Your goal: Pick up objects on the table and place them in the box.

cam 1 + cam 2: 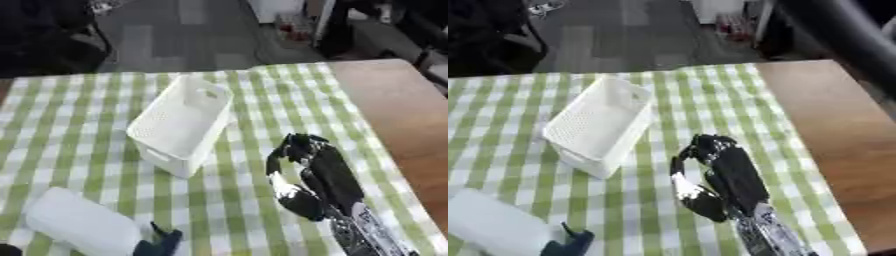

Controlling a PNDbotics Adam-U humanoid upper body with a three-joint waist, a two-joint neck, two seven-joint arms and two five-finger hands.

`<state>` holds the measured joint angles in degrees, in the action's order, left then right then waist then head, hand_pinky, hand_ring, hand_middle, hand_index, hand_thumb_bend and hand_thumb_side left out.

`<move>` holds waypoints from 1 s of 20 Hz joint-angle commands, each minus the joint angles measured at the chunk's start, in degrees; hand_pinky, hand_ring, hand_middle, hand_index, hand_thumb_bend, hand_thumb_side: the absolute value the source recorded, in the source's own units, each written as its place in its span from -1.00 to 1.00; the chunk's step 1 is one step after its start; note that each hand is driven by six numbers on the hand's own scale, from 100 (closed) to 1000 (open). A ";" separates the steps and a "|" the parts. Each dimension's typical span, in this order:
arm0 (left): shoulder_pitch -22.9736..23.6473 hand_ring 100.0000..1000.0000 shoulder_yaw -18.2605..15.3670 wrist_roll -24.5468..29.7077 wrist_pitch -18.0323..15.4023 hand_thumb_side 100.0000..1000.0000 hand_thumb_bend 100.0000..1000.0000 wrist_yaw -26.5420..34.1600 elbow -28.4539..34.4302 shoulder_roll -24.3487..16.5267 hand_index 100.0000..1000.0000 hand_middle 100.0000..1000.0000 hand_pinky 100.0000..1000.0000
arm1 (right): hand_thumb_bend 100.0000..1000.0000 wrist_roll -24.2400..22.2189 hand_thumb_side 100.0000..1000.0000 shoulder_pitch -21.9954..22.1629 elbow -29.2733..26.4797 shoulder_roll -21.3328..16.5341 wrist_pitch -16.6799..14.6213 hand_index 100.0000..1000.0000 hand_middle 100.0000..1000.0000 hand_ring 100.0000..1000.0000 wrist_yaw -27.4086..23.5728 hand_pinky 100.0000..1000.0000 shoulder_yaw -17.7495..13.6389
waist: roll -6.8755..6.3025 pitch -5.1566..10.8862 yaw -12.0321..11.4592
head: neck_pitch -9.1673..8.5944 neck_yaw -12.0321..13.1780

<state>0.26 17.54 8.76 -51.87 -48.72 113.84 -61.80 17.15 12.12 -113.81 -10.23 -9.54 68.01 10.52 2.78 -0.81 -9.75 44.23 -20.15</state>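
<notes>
Right hand (311, 172) hovers with fingers curled on nothing beside the white basket (179, 125); reaching across could knock the basket askew.

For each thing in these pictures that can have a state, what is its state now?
White perforated plastic box: upright on the checked cloth, open top, nothing seen inside.
White rounded object: lying on the cloth near the lower left corner, outside the box.
Right hand: over the cloth to the right of the box, fingers curled, holding nothing.
Left hand: only dark fingertips show at the bottom edge beside the white object.
</notes>
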 commanded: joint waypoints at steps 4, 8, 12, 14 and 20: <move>-2.41 0.68 2.20 -8.44 -0.10 1.00 -0.84 -10.54 0.75 -2.54 0.88 0.68 0.62 | -1.00 -0.19 1.00 -0.53 -0.78 -0.99 -0.36 0.01 -0.22 -0.36 -0.53 -0.09 0.14 | -0.39 0.14 0.23 | -0.12 0.01; -2.90 0.73 0.27 -18.28 -0.10 1.00 -0.87 -16.61 0.75 -2.10 0.88 0.70 0.66 | -1.00 -0.30 1.00 -0.39 -0.78 -0.97 -0.39 0.01 -0.22 -0.36 -0.56 -0.09 0.19 | -0.40 0.24 0.03 | -0.12 -0.35; -3.63 0.80 -1.79 -23.84 -0.10 1.00 -0.82 -20.22 0.75 -2.75 0.91 0.75 0.81 | -1.00 -0.36 1.00 -0.19 -0.78 -0.91 -0.38 0.01 -0.22 -0.36 -0.42 -0.09 0.32 | -0.40 0.37 -0.08 | -0.12 -0.46; -4.28 0.84 -2.43 -24.62 -0.10 1.00 -0.81 -21.00 0.75 -3.17 0.92 0.76 0.86 | -1.00 -0.50 1.00 -0.11 -0.78 -0.83 -0.37 0.01 -0.22 -0.36 -0.35 -0.09 0.48 | -0.38 0.38 -0.06 | -0.29 -0.52; -6.66 0.98 -2.54 -22.36 -0.10 1.00 -0.78 -21.59 0.64 -4.42 0.96 0.81 0.97 | -1.00 -0.84 1.00 -0.41 -0.78 -1.04 -0.66 0.01 -0.22 -0.36 -0.31 -0.09 1.05 | -0.50 0.12 0.41 | -1.49 -0.54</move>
<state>-5.67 15.89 -13.84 -51.60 -70.11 113.83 -64.02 16.50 12.09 -113.81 -10.28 -10.12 67.74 11.40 2.68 -0.85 -9.37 43.64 -20.21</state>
